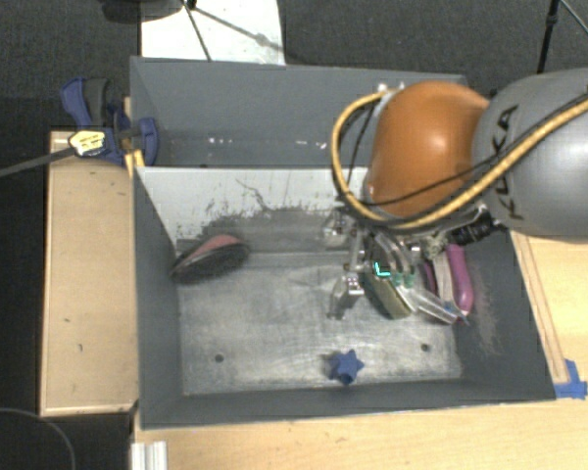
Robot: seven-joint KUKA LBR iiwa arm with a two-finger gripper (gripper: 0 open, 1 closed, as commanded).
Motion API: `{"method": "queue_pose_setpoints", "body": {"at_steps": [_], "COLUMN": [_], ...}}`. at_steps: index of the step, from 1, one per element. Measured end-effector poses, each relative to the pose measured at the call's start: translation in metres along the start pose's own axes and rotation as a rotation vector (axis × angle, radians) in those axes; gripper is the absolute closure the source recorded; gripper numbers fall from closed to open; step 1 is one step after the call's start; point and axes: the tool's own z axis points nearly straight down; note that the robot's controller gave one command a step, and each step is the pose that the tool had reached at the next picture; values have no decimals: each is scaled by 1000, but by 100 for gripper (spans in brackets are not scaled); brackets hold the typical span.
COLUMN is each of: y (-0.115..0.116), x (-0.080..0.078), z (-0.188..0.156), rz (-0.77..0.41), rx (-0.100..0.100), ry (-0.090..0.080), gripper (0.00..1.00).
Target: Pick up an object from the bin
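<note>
Against the bin's (157, 302) left slope lies a dark oval thing with a pinkish-red top (211, 256), alone and well apart from everything else. Further right, near the front wall, a small blue star-shaped piece (344, 365) sits by itself on the scratched floor. Above it the gripper (345, 297) hangs low over an olive-green piece. I cannot tell whether it is parted or clenched, and nothing shows in its grasp. Beneath it is a small heap: the olive-green piece (392, 300) and a purple elongated piece (461, 274) close to the right slope. These are the likeliest things to be picked, the olive-green piece being nearest. As I judge it, the chief risk is a close on two pieces at once, since the gripper stands over the heap rather than beside it. The gripper also hides parts of the heap, so a descent there could nudge pieces aside or lift two tangled together. A reach for the purple piece could strike the slope. The grey arm (559, 164) bears black lettering that reads KUKA; I can read no other writing.
</note>
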Motion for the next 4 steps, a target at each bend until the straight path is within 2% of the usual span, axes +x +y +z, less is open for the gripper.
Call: {"method": "queue_pose_setpoints", "body": {"at_steps": [1,2,3,4], "y": [-48,-56,-57,-94], "x": [52,59,60,44], "z": [69,104,128,127], "rz": [-33,-248,-435,-413], "rx": [3,2,3,3], "ry": [5,-10,-31,-13], "gripper": [0,0,0,0]}}
